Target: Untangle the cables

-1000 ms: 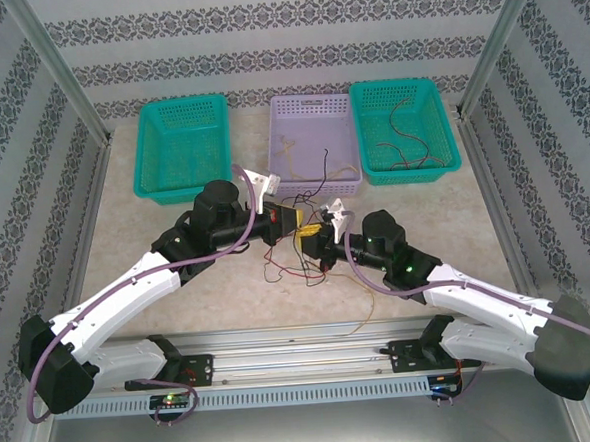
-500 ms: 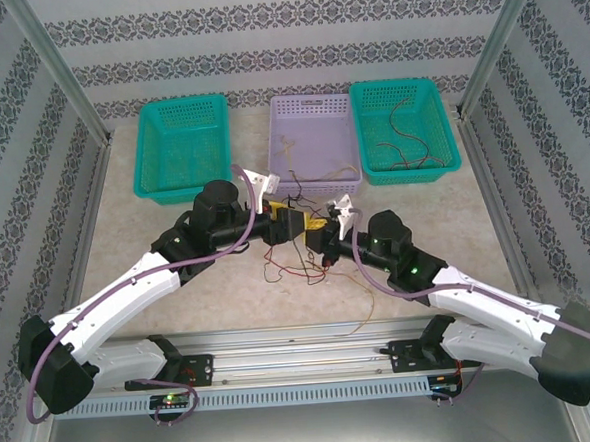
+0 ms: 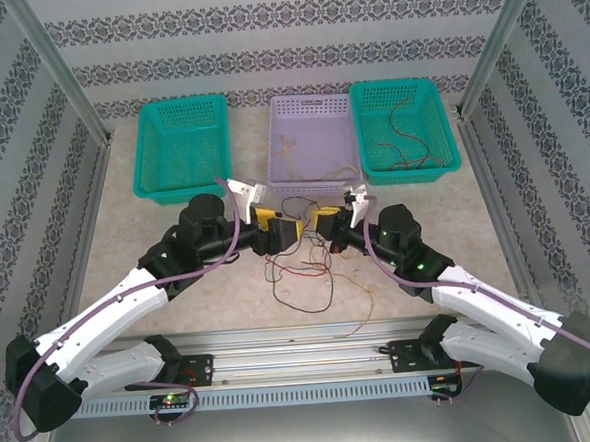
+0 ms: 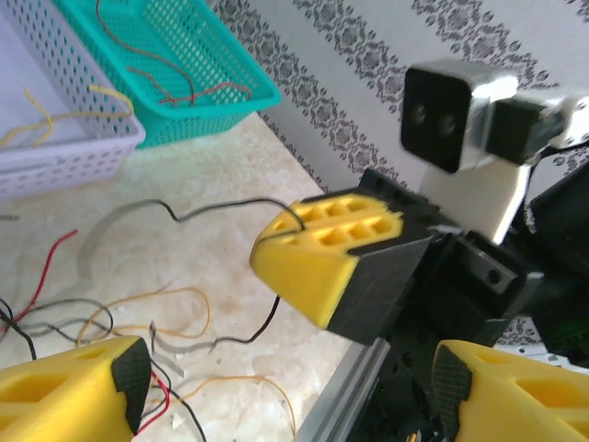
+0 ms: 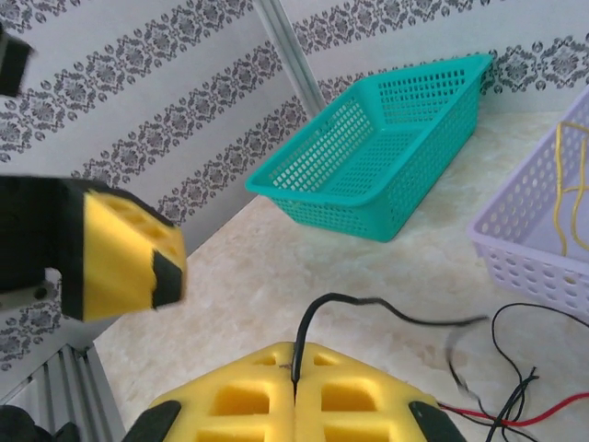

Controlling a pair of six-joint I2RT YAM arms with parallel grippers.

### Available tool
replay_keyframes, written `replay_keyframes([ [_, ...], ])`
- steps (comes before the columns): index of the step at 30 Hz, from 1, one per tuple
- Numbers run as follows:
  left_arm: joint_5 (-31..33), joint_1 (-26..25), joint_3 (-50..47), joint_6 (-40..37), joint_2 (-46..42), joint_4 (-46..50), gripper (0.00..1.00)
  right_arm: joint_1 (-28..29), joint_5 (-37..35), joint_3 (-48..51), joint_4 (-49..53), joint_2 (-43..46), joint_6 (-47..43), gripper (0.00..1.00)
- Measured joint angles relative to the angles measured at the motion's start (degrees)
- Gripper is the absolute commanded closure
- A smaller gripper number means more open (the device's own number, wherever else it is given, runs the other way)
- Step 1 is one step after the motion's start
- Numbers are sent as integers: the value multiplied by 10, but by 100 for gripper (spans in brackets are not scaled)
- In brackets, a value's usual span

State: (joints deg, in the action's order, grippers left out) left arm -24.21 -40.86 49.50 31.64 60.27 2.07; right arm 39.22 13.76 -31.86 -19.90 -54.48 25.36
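Observation:
A loose tangle of thin red, black and yellow cables (image 3: 300, 271) lies on the table between the two arms, and it also appears under the left wrist camera (image 4: 110, 322). My right gripper (image 5: 294, 368) is shut on the end of a black cable (image 5: 386, 308), which arcs out from between its yellow fingers down toward the tangle. From above, that right gripper (image 3: 327, 219) hangs over the tangle's far side. My left gripper (image 3: 277, 225) faces it closely with jaws wide apart (image 4: 290, 396) and nothing between them.
Three baskets line the back: an empty teal one (image 3: 180, 148) at left, a purple one (image 3: 312, 130) with yellow wires, and a teal one (image 3: 405, 129) holding several wires. A yellow wire (image 3: 356, 322) trails near the front rail (image 3: 302, 341).
My left gripper has opened and drawn slightly back to the left. The right gripper stays shut and has lifted the black cable toward the back.

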Motion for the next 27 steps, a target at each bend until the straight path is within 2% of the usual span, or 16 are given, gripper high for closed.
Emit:
replay_keyframes([
  [6,-1,0,-44,10,0,-8,27,-6,6,-42,43,-2,-1,100],
  [18,7,0,-148,20,9,-56,34,-9,38,-349,203,-42,-25,100],
  [27,8,0,-195,21,43,-90,33,-4,85,-622,374,-140,-34,100],
])
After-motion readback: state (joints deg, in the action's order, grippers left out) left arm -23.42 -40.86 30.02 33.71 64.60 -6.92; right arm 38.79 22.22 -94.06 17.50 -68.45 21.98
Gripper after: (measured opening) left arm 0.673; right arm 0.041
